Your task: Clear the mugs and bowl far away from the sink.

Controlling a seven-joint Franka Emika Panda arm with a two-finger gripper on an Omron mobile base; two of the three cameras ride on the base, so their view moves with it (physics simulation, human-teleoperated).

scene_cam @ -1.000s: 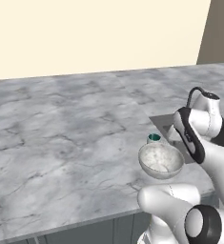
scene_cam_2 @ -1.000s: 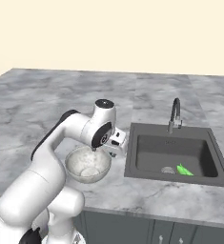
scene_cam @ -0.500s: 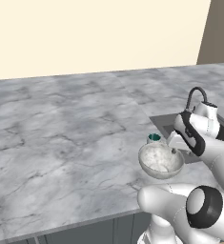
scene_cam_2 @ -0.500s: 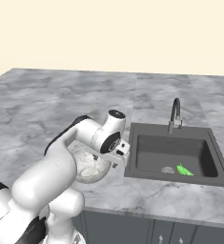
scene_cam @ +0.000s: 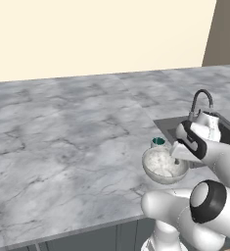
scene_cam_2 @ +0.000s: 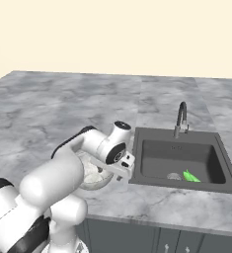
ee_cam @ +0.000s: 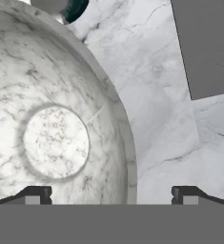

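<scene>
The marbled white-grey bowl (scene_cam: 161, 164) sits on the counter just left of the sink (scene_cam_2: 181, 160). Behind it, touching or nearly touching its far rim, stands the pale mug with a teal inside (scene_cam: 158, 142). My gripper (ee_cam: 111, 195) is open and low over the bowl's sink-side edge. In the hand view the bowl's rim (ee_cam: 127, 157) runs between the two fingertips (ee_cam: 35, 194), one over the bowl's inside and one over bare counter. The mug (ee_cam: 61, 6) peeks in at the top of that view. In the right base view my arm hides most of the bowl (scene_cam_2: 92, 177).
The dark sink has a curved faucet (scene_cam_2: 180, 118) at its back and a small green thing (scene_cam_2: 190, 176) lying in the basin. Marble counter (scene_cam: 62, 137) spreads wide to the left and behind. The counter's front edge runs close below the bowl.
The hand has swung toward the sink side of the bowl and dropped lower over its rim. The jaws stayed open; bowl and mug have not moved.
</scene>
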